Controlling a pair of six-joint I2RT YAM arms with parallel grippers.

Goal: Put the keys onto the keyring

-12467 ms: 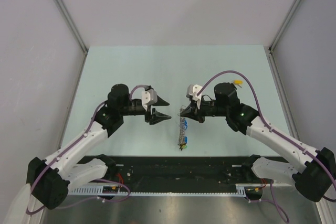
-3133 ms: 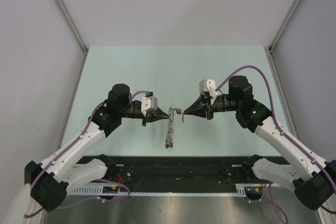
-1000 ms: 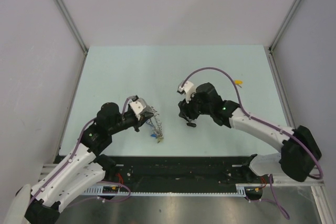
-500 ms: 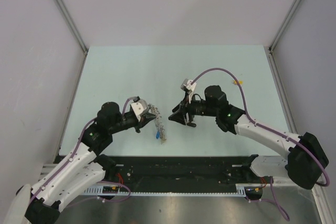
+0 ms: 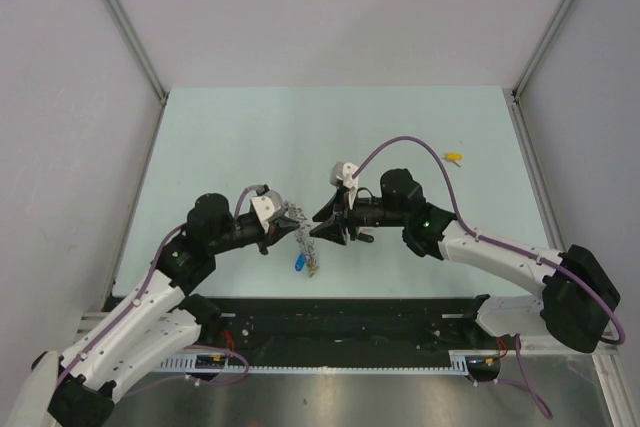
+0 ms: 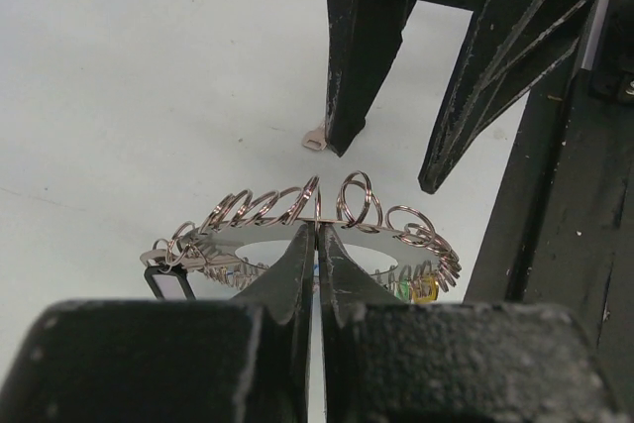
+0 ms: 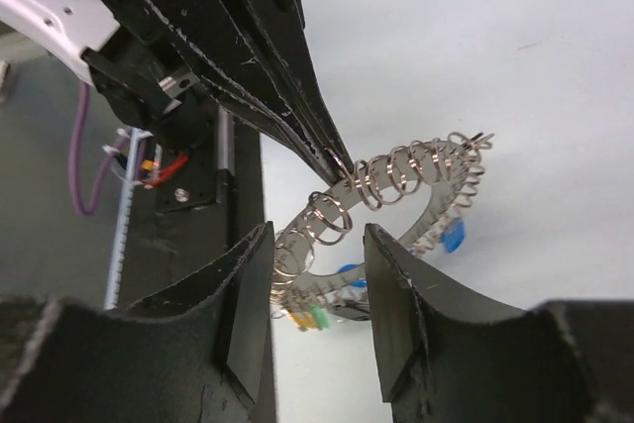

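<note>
Nearest, the left gripper (image 6: 317,235) was clamped on the rim of the keyring (image 6: 267,210), holding it over the table (image 5: 250,137). Just beyond, the right gripper (image 6: 386,163) faced it, jaws apart. Farther off, a yellow-tagged key (image 5: 455,157) lay alone.

Near rim of the keyring (image 6: 396,243) hidden behind left jaws — yellow-tagged key (image 5: 455,157) a mere speck.

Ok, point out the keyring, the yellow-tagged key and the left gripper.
keyring (image 6: 384,249): left wrist view, flat ring band.
yellow-tagged key (image 5: 455,157): top view, yellow tag.
left gripper (image 6: 317,233): left wrist view, between fingertips.
</note>
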